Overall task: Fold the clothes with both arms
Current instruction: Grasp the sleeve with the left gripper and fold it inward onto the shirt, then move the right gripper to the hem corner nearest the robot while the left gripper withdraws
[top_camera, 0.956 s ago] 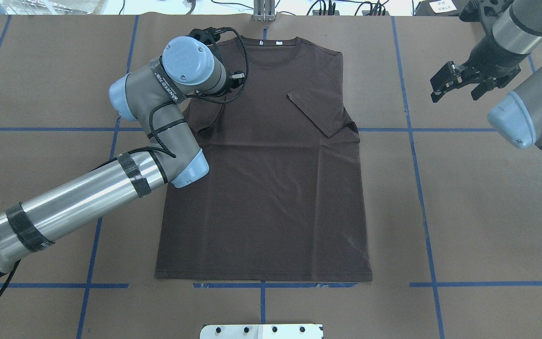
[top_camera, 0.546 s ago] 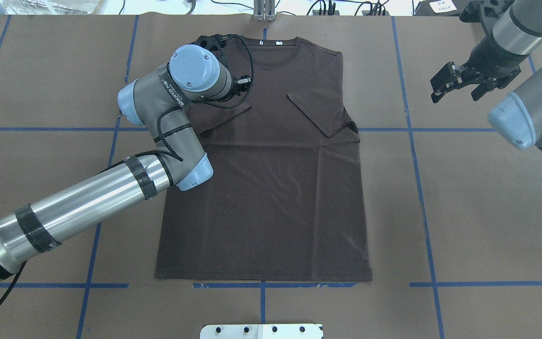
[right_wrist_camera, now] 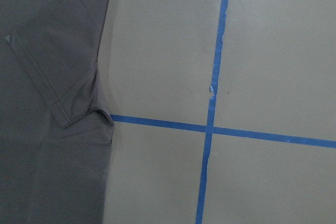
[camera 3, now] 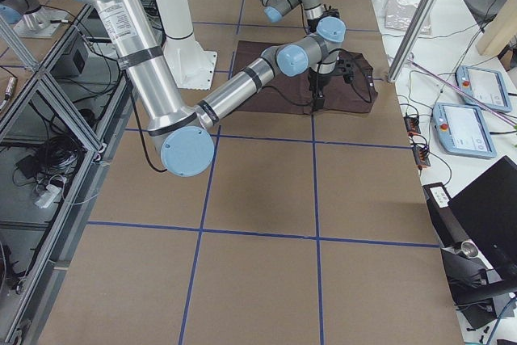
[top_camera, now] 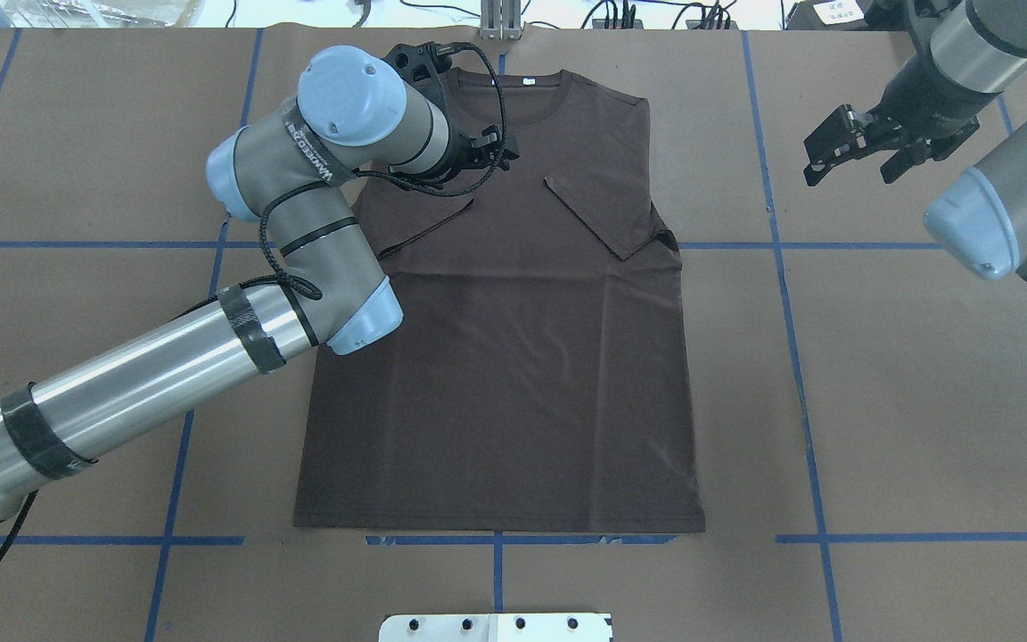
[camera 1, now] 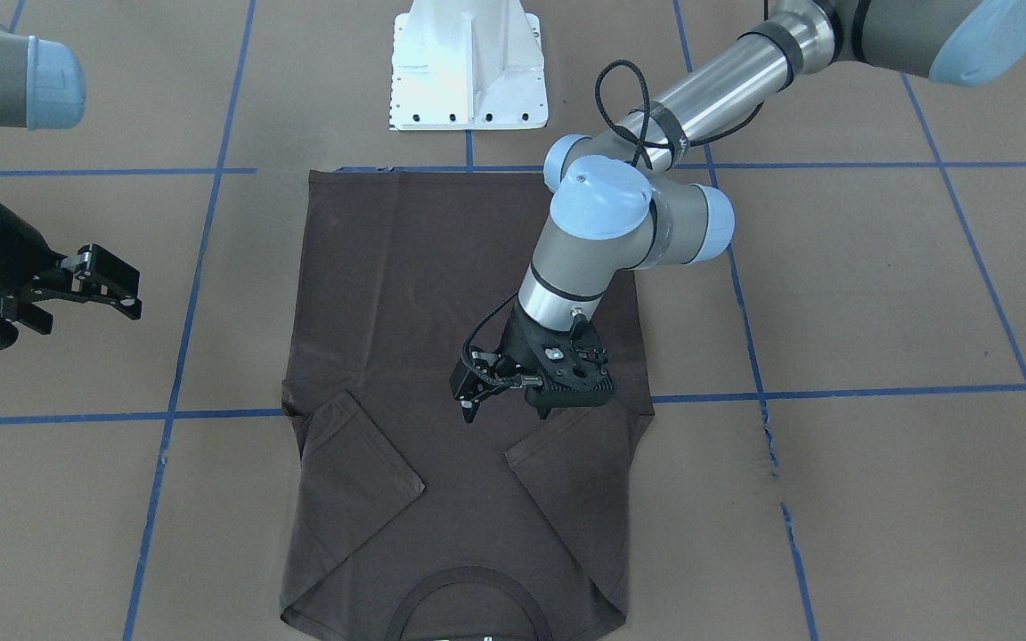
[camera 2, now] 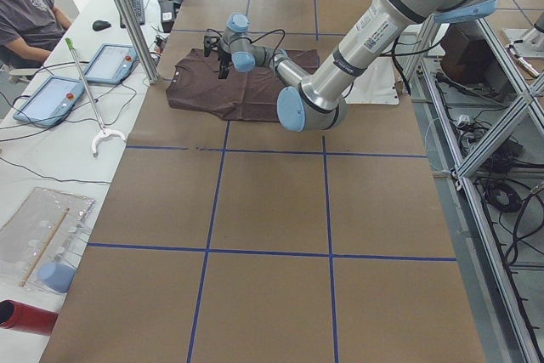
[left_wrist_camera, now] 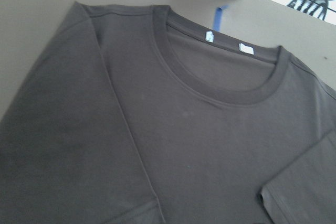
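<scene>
One flat T-shirt, left claw over its chest — fingers apart, right claw beyond its side edge — also apart

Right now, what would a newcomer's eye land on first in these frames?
The dark brown T-shirt lies flat in the middle of the paper-covered table, with both sleeves folded in over its chest. The left arm's tool hangs open just above the shirt's chest. The right tool hangs open over the table paper, off to the shirt's side.
</scene>
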